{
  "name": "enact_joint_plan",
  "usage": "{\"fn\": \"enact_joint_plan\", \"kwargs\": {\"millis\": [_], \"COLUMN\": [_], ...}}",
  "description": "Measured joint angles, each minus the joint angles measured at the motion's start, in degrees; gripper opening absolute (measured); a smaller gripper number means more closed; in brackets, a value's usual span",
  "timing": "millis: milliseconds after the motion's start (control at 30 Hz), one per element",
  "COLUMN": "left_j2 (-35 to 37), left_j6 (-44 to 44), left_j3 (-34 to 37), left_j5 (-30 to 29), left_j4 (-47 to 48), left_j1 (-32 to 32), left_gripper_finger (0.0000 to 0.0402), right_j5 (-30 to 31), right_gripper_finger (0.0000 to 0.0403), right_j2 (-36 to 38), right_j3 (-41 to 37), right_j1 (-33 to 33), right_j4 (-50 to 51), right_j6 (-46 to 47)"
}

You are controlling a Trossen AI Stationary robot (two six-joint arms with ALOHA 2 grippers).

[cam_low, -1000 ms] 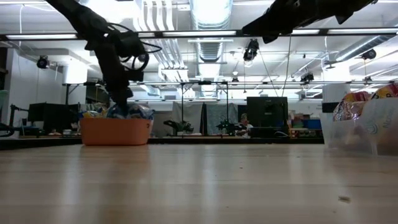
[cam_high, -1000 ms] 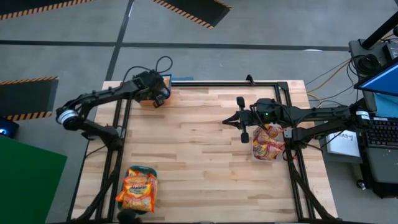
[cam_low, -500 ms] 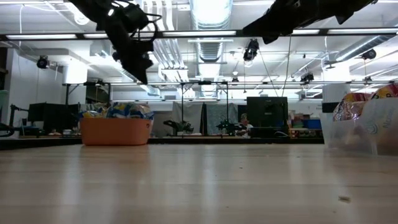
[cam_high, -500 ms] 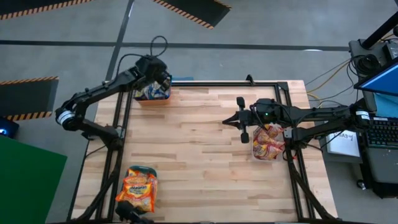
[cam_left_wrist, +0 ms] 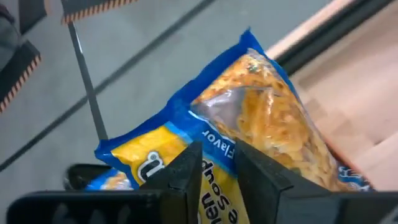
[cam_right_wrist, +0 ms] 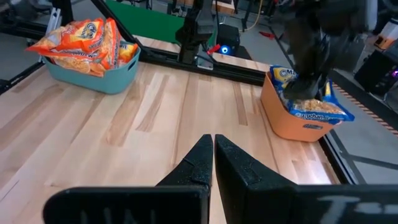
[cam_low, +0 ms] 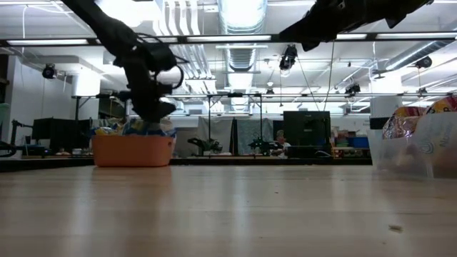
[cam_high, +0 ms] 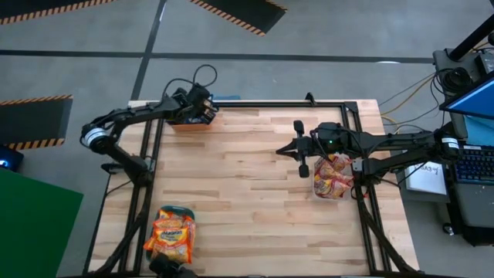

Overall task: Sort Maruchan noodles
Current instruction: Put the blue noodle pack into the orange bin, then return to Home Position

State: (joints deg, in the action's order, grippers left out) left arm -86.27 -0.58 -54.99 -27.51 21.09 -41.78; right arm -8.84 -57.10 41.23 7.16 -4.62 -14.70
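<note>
An orange bin (cam_high: 185, 123) at the table's far left corner holds blue-and-yellow Maruchan noodles packets (cam_right_wrist: 314, 106); one of them hangs over the bin's rim. My left gripper (cam_left_wrist: 217, 152) slants down over these packets (cam_left_wrist: 249, 106) with a narrow gap between its fingers. It also shows in the low view (cam_low: 153, 114). My right gripper (cam_right_wrist: 213, 149) waits shut above the table's right half (cam_high: 282, 150), beside a clear bin (cam_high: 332, 179) of red packets. Orange packets (cam_high: 171, 232) fill a teal bin (cam_right_wrist: 93, 78) at the near left. My left gripper comes at the top blue-and-yellow packet's printed face (cam_left_wrist: 214, 140) slanting down from above. The fingertips (cam_left_wrist: 186, 165) stand slightly apart over it. Whether they touch it I cannot tell.
The wooden table (cam_high: 247, 201) lies bare between the three bins. A black frame rail (cam_high: 278, 103) runs along its far edge, and side rails run down the left and right edges. Monitors and cables stand off the table's right side.
My left gripper first rose out of the orange bin, up and toward the far edge. It then came back down onto the blue-and-yellow packets and rolled about its own axis. My right arm has kept still.
</note>
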Motion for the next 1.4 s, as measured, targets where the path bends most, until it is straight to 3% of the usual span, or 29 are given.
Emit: {"fn": "enact_joint_plan", "kwargs": {"millis": [267,500,867,1033,1100,1300,1400], "left_j2": [-5.5,-1.0,-0.9,8.7,14.0,32.3,41.8], "left_j6": [-0.5,-1.2,-5.9,-0.4,3.2,10.4,11.2], "left_j3": [0.1,-2.6,2.2,2.3,2.7,12.3,19.6], "left_j5": [-0.1,0.0,4.3,4.8,7.5,27.4,33.8], "left_j4": [1.1,3.5,2.2,1.8,1.7,-7.7,-17.5], "left_j1": [0.2,0.5,2.2,6.9,9.3,17.1,19.6], "left_gripper_finger": [0.0049,0.0044,0.0044,0.0044,0.0044,0.0042,0.0042], "right_j5": [0.0,0.0,-0.2,-0.2,-0.6,-0.7,-0.7], "right_gripper_finger": [0.0009,0.0009,0.0009,0.0009,0.0009,0.0009,0.0009], "right_j2": [0.0,0.0,1.5,9.4,13.5,25.1,30.1], "right_j3": [-0.1,-0.1,-1.5,-6.8,-9.4,-16.3,-18.6], "right_j1": [0.0,0.0,0.0,0.0,0.0,0.0,0.0], "right_j4": [-0.1,0.0,1.0,1.3,1.0,0.9,0.9], "right_j6": [0.6,0.6,0.0,0.4,0.4,2.8,4.4]}}
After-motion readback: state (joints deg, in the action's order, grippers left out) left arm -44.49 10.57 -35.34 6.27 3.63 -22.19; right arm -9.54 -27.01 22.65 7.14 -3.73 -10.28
